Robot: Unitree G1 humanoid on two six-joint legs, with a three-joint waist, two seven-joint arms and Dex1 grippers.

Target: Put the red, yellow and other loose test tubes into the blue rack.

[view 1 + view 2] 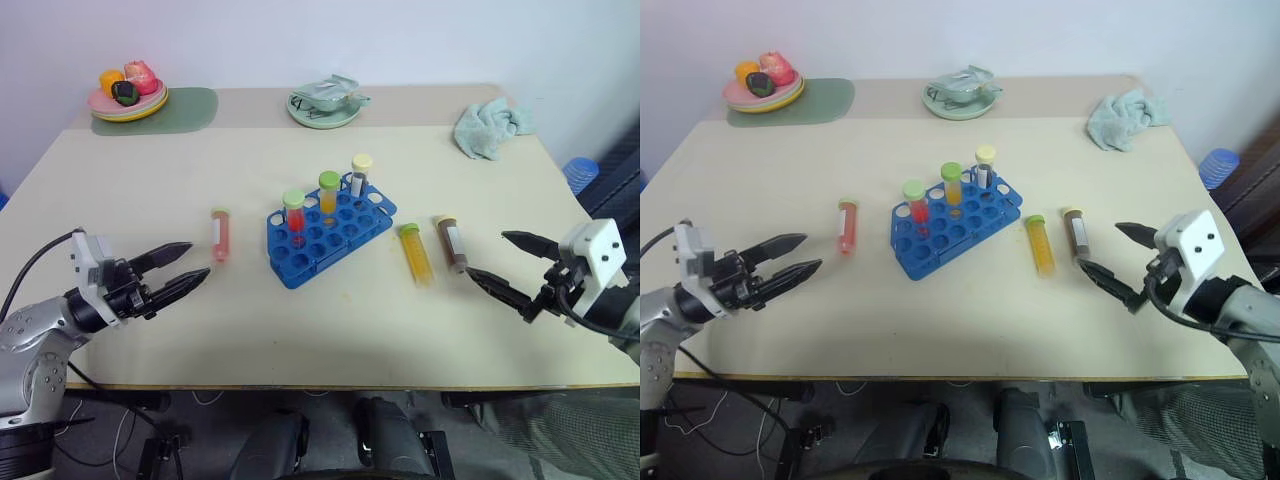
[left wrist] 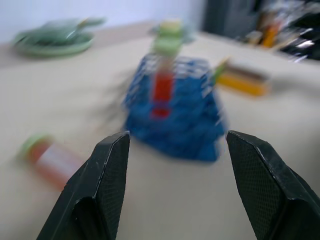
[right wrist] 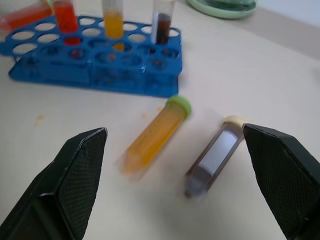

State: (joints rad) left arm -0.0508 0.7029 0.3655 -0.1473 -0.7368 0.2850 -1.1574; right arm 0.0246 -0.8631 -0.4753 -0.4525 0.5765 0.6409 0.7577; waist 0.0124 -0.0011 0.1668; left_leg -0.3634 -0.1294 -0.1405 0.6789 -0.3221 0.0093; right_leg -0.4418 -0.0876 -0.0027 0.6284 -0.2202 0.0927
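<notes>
My right gripper (image 1: 505, 258) and left gripper (image 1: 183, 266) both hang spread and empty. The yellow tube (image 1: 415, 254) and brown tube (image 1: 451, 243) lie right of the blue rack (image 1: 330, 228), the red tube (image 1: 220, 234) left. They look light, smooth and roll-prone; I'd pinch mid-body.

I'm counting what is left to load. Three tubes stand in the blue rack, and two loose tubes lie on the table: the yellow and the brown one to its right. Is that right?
Not quite: three loose tubes lie on the table, not two. The left eye view also shows a red tube lying left of the blue rack. The yellow tube and brown tube do lie to its right, and three tubes stand in it.
</notes>
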